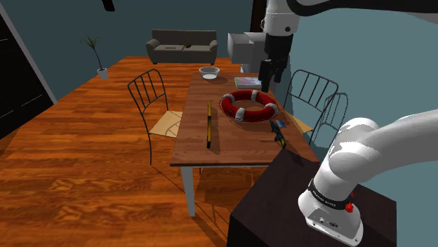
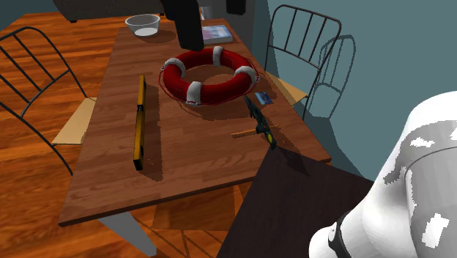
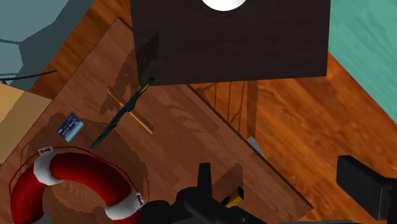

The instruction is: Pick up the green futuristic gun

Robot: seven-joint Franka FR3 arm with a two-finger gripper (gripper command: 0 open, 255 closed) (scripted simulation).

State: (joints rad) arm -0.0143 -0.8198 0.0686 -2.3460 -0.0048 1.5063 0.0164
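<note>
The gun [image 1: 279, 132] is a thin dark green piece lying flat near the table corner closest to the stand, just past the red life ring [image 1: 249, 106]. From the other side the gun [image 2: 260, 121] lies across a short wooden stick [image 2: 244, 133]. My gripper [image 1: 271, 78] hangs open high above the far side of the ring, holding nothing. Its dark body [image 2: 187, 26] rises behind the ring. Looking down the hand, the gun [image 3: 124, 114] lies well ahead of the gripper [image 3: 283, 194], close to the dark stand [image 3: 229, 44].
A long yellow and black level [image 1: 209, 124] lies along the table's middle. A white bowl [image 1: 209, 71] and a book [image 1: 247, 82] sit at the far end, and a small blue card [image 2: 265, 98] lies beside the gun. Wire chairs [image 1: 156, 105] flank the table [image 1: 194, 144].
</note>
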